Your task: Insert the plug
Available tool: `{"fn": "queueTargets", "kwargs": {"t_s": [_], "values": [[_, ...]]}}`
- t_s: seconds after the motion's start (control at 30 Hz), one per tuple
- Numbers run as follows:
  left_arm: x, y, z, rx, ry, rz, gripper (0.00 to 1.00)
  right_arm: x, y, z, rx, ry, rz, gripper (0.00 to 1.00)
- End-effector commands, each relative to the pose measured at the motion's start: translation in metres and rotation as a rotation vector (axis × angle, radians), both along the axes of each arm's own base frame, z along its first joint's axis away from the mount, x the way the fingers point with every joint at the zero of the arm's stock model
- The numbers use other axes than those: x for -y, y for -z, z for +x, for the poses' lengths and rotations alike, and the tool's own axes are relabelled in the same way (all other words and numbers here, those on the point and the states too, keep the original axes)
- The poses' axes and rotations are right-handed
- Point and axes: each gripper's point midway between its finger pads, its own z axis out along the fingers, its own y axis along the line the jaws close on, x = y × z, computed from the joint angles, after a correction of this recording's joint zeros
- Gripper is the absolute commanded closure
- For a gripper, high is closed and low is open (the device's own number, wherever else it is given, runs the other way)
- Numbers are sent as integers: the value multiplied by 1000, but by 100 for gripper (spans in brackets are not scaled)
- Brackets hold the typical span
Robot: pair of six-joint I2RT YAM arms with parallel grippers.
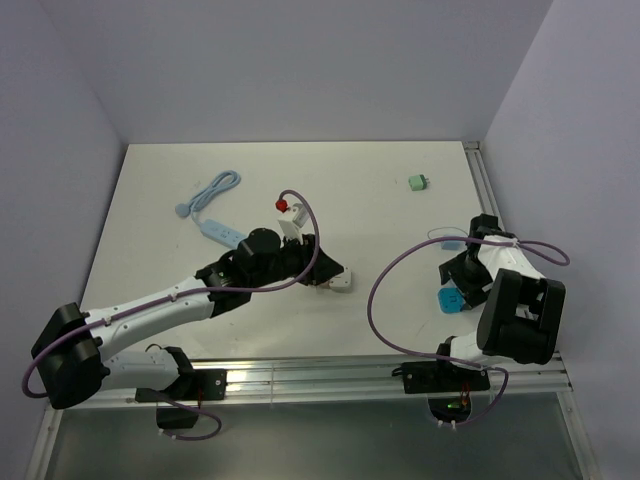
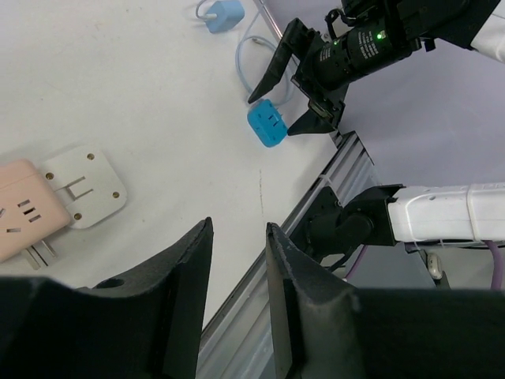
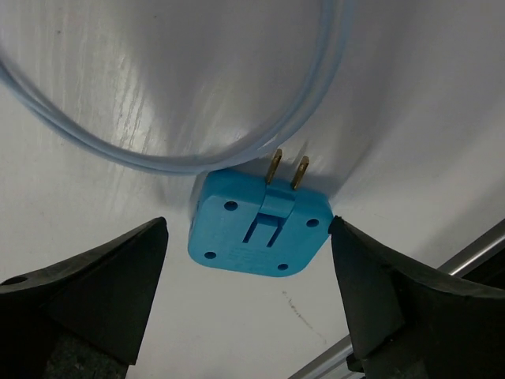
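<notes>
The blue plug (image 3: 259,225) lies flat on the white table, its two brass prongs pointing away from the right wrist camera. My right gripper (image 3: 246,229) is open, with one finger on each side of the plug (image 1: 449,300). The right fingertip sits close to a corner of it. A pink socket block (image 2: 22,215) with a white adapter (image 2: 83,185) beside it lies left of my left gripper (image 2: 238,225). That gripper is open by a narrow gap and holds nothing. In the top view the left gripper (image 1: 322,272) is right next to the socket block (image 1: 338,281).
A pale blue cable (image 3: 197,150) curves just beyond the plug's prongs. A light blue block (image 2: 221,14) lies farther back. A blue cable with a white unit (image 1: 215,205) lies at the far left, and a small green piece (image 1: 418,182) at the far right. A metal rail (image 1: 330,372) runs along the near edge.
</notes>
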Motion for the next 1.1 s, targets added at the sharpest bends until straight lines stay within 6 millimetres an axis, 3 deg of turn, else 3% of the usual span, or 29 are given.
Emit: {"fn": "queueTargets", "kwargs": {"t_s": [0.0, 0.13, 0.33, 0.37, 0.4, 0.47, 0.63, 0.8, 1.07], "values": [[-5, -8, -2, 21, 6, -23, 61, 5, 11, 5, 22, 73, -22, 12], [-6, -10, -4, 25, 7, -29, 61, 4, 21, 3, -1, 88, -20, 18], [-9, -12, -5, 27, 3, -35, 60, -10, 24, -2, -2, 67, 20, 41], [-9, -12, -5, 27, 5, -37, 60, -15, 22, -2, 10, 52, 30, 57], [-9, -11, -5, 25, 8, -35, 60, -20, 24, -6, 8, 46, 43, 65], [-8, -11, -6, 20, 11, -37, 60, -28, 19, -6, 33, 34, 57, 73], [-4, -7, -8, 4, 27, -46, 60, -59, 4, 3, 85, -58, 66, 80], [-6, -5, -6, 2, 11, -35, 60, -83, -23, 28, 153, -150, 44, 88], [-12, 4, 1, 6, -35, 0, 61, -108, -39, 49, 222, -273, 37, 95]]}}
